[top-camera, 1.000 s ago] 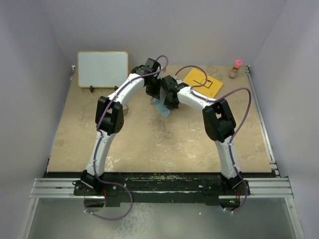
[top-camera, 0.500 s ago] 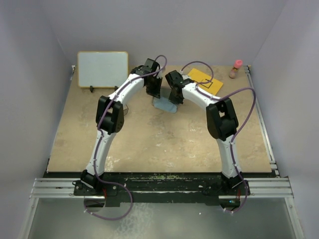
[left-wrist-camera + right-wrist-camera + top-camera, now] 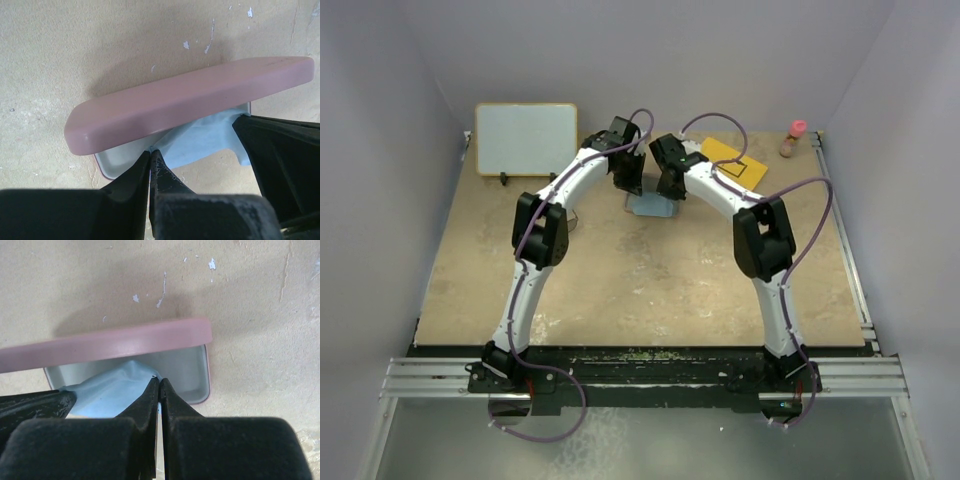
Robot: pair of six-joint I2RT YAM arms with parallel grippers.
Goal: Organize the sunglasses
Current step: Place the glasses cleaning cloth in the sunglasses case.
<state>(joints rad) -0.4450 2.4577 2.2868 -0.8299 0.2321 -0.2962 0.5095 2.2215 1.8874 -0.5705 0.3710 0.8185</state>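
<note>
The pink case point(image 3: 190, 100) lies open on the table, its lid raised over the grey inside point(image 3: 120, 157). The light blue cloth point(image 3: 200, 142) hangs partly into it. My left gripper point(image 3: 150, 151) is shut on one corner of the cloth. My right gripper point(image 3: 159, 380) is shut on another corner, over the case's grey inside point(image 3: 187, 367). In the top view both grippers, left point(image 3: 628, 186) and right point(image 3: 669, 188), meet over the cloth point(image 3: 650, 207). The sunglasses do not show clearly. A faint dark shape point(image 3: 570, 220) lies by my left arm, too small to tell.
A white board point(image 3: 525, 138) stands at the back left. A yellow card point(image 3: 735, 167) lies at the back right, behind my right arm. A small bottle with a pink cap point(image 3: 793, 138) stands in the far right corner.
My right gripper has moved back and a little right with the cloth, which now lies higher up the table and flatter between the grippers. My left arm has barely moved.
</note>
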